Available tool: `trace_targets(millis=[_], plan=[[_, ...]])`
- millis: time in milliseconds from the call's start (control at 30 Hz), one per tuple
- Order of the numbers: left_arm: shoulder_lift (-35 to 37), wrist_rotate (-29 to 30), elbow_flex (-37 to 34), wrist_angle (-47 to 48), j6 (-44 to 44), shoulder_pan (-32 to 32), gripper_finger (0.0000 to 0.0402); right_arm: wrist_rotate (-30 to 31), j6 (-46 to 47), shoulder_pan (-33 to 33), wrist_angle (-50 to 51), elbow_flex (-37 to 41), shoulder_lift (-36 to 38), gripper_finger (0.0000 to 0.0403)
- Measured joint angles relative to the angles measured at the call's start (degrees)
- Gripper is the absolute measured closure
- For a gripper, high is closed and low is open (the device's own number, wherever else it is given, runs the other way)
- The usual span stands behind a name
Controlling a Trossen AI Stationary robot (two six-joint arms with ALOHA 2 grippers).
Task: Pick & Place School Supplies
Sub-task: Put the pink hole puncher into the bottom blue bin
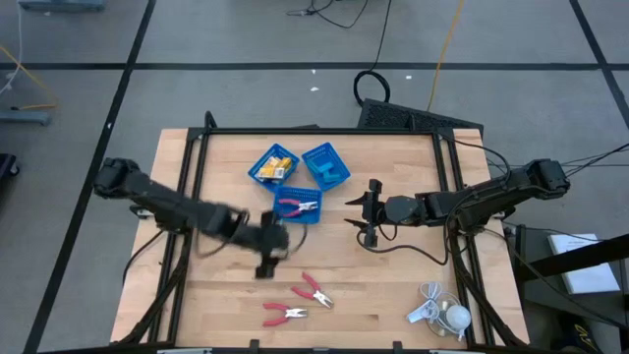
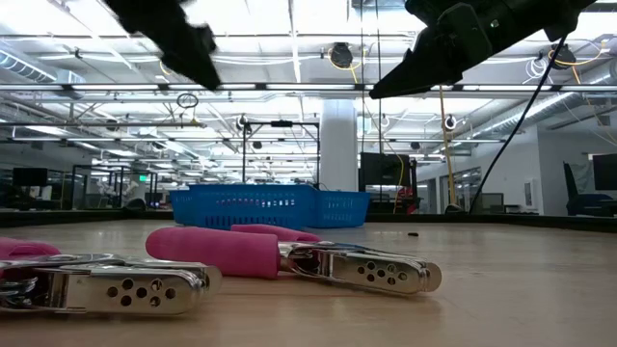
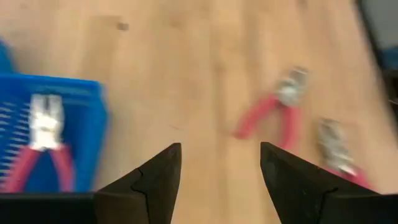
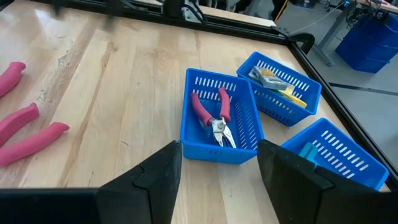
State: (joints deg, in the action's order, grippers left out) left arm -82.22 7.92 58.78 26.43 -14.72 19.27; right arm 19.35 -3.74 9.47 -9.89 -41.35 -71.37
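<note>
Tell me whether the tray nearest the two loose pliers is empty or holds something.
Not empty. The tray holds one pair of red-handled pliers lying flat inside it; the right wrist view shows nothing else in that tray.

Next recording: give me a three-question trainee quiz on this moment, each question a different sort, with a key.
1. True or false: all three red-handled pliers are already in trays.
2. How many blue trays stand on the table?
3. Which gripper is nearer the loose pliers: A left gripper, B right gripper?

Key:
1. False: one pair of pliers lies in a tray; two pairs lie loose on the table.
2. Three.
3. A: the left gripper, open and empty, is nearer; the right gripper is open beside the trays.
</note>
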Motion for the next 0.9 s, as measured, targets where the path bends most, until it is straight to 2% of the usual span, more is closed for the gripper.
trace_targets(millis=[167, 300, 500, 633, 900], plan=[[-3.56, 2.52, 2.09, 3.09, -7.95, 11.66, 0.0179, 0.00, 0.01, -0.02, -0.13, 0.00, -0.01, 0.0202], [-7.89, 2.60, 2.63, 2.08, -16.18, 17.40, 0.0179, 0.00, 0.02, -0.02, -0.25, -0.01, -0.01, 0.0202], [-15.59, 1.45, 2.63, -1.30, -25.61, 20.02, 0.0189, 0.02, 0.03, 0.00, -0.83, -0.02, -0.01, 0.0202], [-19.38, -2.75, 2.61, -4.52, -27.57, 20.42, 0.0214, 0.00, 0.03, 0.00, -1.14, -0.01, -0.01, 0.0202], [-24.04, -3.72, 2.63, -6.85, -27.89, 20.99, 0.0262, -0.01, 1.11, 0.00, -1.64, -0.02, -0.01, 0.0202]])
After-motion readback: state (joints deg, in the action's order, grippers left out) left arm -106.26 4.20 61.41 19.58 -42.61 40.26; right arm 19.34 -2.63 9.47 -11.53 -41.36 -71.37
